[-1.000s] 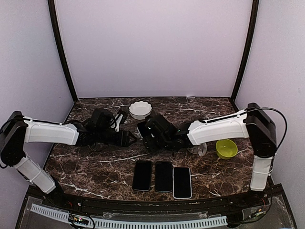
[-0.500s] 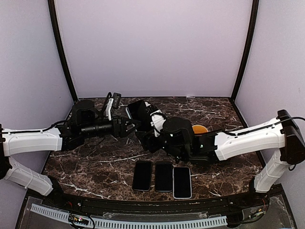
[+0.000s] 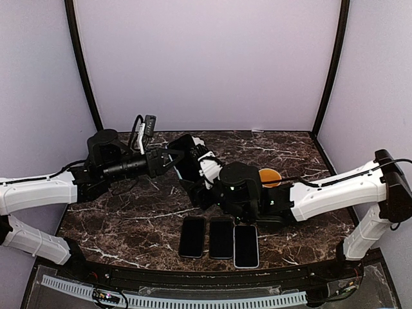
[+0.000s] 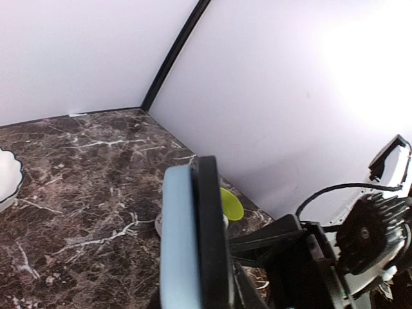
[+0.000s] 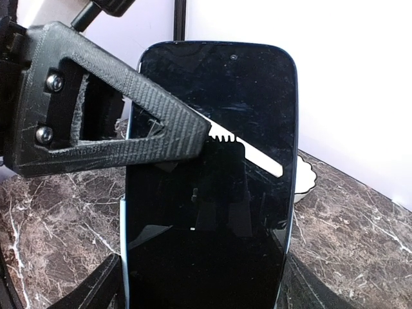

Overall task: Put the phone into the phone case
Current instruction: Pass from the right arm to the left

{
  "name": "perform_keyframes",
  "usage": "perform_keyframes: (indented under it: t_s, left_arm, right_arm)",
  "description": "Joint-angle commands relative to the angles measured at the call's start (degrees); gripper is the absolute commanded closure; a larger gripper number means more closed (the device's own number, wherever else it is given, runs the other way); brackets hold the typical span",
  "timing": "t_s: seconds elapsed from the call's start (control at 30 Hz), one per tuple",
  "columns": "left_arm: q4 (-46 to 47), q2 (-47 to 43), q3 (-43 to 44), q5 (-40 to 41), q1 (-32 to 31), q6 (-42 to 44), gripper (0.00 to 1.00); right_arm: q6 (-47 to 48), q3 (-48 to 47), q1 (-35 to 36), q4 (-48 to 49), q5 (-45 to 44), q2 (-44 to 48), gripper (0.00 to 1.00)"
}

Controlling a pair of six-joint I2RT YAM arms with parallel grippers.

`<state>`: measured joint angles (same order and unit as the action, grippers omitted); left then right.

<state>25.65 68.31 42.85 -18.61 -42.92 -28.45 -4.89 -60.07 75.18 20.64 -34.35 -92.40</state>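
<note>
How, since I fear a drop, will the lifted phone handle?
Probably stiff: the phone shows as a flat slab. Likely slippery: its glossy screen mirrors the finger of the left gripper across it. Edge-on it is thin, so perhaps tip-prone standing.

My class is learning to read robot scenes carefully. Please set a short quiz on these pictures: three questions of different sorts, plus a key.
1. How many phones and phone cases lie side by side on the table near the arm bases?
2. True or false: the raised phone lies flat on the table.
3. In the left wrist view, the small bowl beyond the raised phone is: A green, B red, C blue.

Key: 1 three; 2 false, it is held up in the air; 3 A.
</note>
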Motion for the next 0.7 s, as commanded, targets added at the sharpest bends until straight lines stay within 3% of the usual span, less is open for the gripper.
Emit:
perform_keyframes:
  t_s: [0.0,0.1,0.17,0.2,0.3,0.33,0.43,0.57,0.67]
  left_arm:
    - [1.0,-0.7,0.9,-2.2,-0.1,0.1,0.90]
    - [0.6,-0.3,0.8,-3.8,-0.4,0.2,0.99]
    - [0.2,-0.3,0.5,-4.7,-0.7,0.8,1.00]
    - [-0.4,-0.4,0.3,-4.9,-1.0,1.6,1.00]
    - [-2.8,-0.8,-0.6,-4.5,-2.8,4.7,1.00]
    - [-4.5,-1.2,-0.8,-4.1,-4.3,7.4,1.00]
    - [-5.7,-2.7,-3.5,-2.0,-8.1,13.0,1.00]
    - [0.6,-5.8,-12.0,-0.9,-12.3,15.1,1.00]
    - [6.2,-7.3,-18.0,2.5,-16.9,17.8,1.00]
  right_arm:
    - [0.7,-0.6,0.6,5.3,-0.8,2.3,0.85]
    - [0.4,0.0,0.6,4.9,0.1,2.8,0.80]
    - [0.2,0.8,0.6,4.9,1.1,3.7,0.71]
    - [0.2,1.4,0.7,4.7,1.6,4.1,0.60]
    - [0.3,3.2,0.6,2.4,4.7,6.6,0.08]
    - [0.3,3.9,0.6,0.9,6.1,7.7,0.02]
    - [0.6,6.6,0.5,-4.3,12.9,12.8,0.01]
    - [-1.7,9.6,0.5,-9.3,22.8,19.6,0.01]
    - [-7.5,10.7,0.6,-9.2,20.3,20.8,0.02]
